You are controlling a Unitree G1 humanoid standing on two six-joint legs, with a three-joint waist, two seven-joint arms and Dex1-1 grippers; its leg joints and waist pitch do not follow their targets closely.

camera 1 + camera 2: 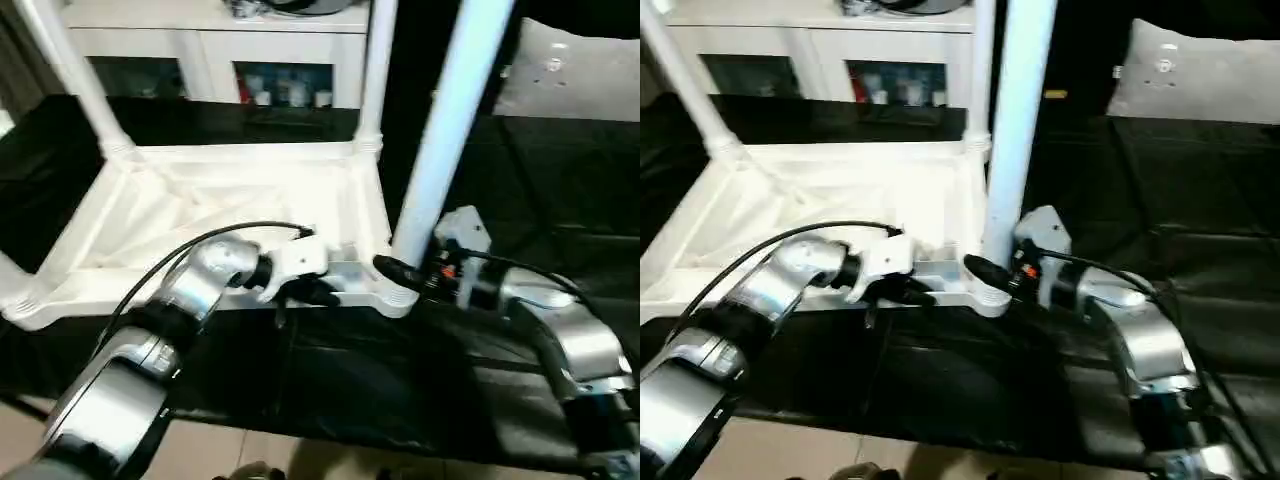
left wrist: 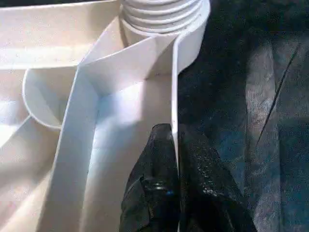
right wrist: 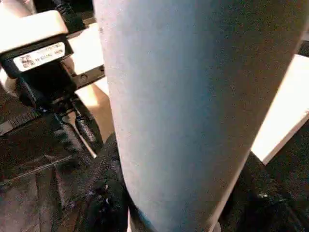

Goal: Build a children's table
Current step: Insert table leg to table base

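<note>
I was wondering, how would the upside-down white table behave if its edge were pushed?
The table top looks like thin ribbed plastic, so probably light and inclined to slide on the black cover. Its upright legs might make it top-heavy and apt to rock.

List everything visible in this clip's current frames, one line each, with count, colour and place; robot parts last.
Tabletop: one, white, upside down on the worktable, ribbed underside up.
Legs: three upright in corner sockets, white; far left, far right, near right. A fourth stub shows at the near left corner.
Worktable: one, black cover, under the tabletop.
Shelf unit: one, white, behind the worktable, small items inside.
Pale cloth: one, light grey, far right.
Left pincer: black, shut on the tabletop's near rim.
Right pincer: black, closed around the near right leg's base.
Forearms: two, silver, left and right.
</note>
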